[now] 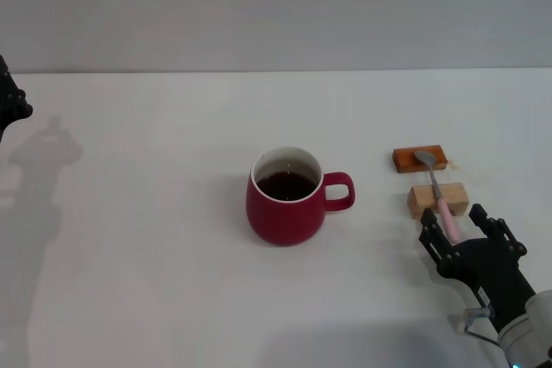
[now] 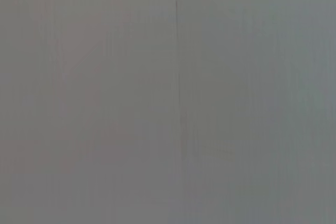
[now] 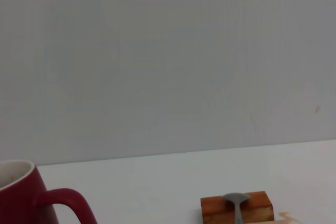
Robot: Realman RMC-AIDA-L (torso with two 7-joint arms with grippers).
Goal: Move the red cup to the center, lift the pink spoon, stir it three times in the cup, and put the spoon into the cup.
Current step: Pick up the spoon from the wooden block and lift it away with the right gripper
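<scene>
Right gripper [image 1: 457, 228] open astride pink spoon [image 1: 438, 192] handle — bowl pointing away

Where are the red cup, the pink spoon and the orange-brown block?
red cup [image 1: 285, 213], head view, on its outer body.
pink spoon [image 1: 449, 223], head view, on its pink handle.
orange-brown block [image 1: 407, 159], head view, on its top face.

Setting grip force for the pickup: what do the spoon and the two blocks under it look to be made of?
The pink spoon: dull grey bowl and neck, likely metal; pale pink handle, probably plastic or a coating. The orange-brown block: glossy, maybe varnished wood. The pale block: matte, looks like bare wood. The right gripper sits at the handle end.
</scene>
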